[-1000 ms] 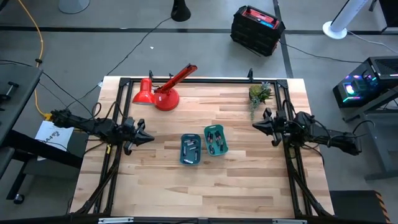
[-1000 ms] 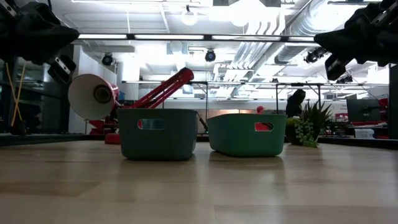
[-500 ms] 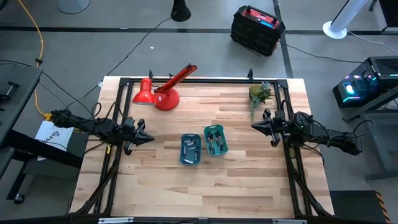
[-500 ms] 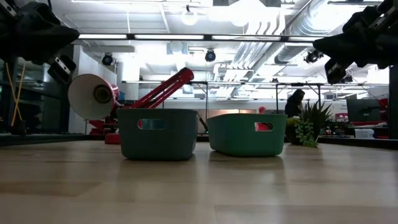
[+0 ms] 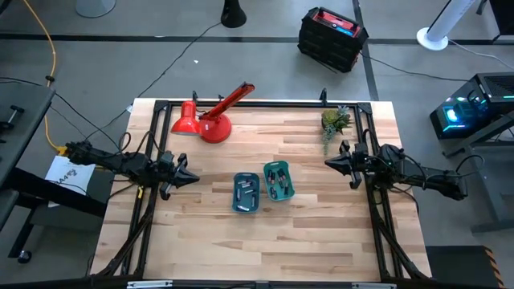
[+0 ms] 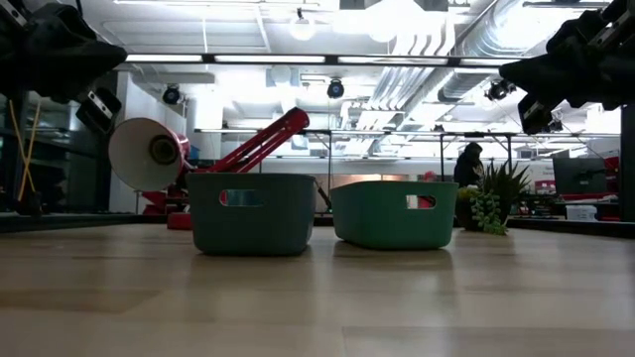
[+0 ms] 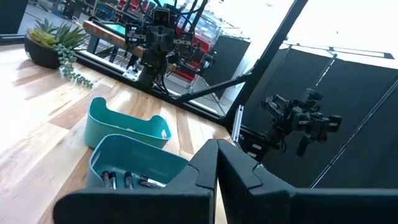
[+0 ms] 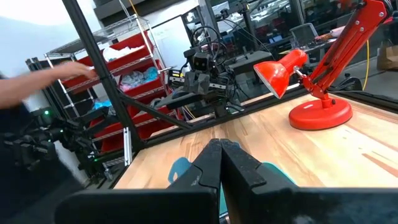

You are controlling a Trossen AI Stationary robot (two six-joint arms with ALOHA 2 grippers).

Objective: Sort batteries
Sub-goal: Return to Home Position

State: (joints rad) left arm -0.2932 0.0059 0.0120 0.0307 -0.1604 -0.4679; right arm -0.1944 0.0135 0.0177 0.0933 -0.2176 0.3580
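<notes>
Batteries (image 5: 248, 189) lie inside two small trays that stand side by side near the middle of a wooden table (image 5: 321, 233). We see some in the blue tray (image 6: 251, 223), which is on the left arm's side, and some in the green tray (image 6: 395, 220), which is on the right arm's side and sits slightly nearer the back edge. From table height the two trays look almost touching.

Both arms reach in from the sides of the table, well apart from the trays. The left gripper (image 5: 193, 178) hangs above the wood near the left edge, its claw narrow, with the two dark fingers pressed together and nothing held. The right gripper (image 5: 328, 163) hangs near the right edge, pointing toward the trays, its claw likewise narrow and empty.

At the back of the table a red desk lamp (image 5: 210, 122) stands toward the left corner, and a small potted plant (image 5: 335, 120) stands toward the right corner.
</notes>
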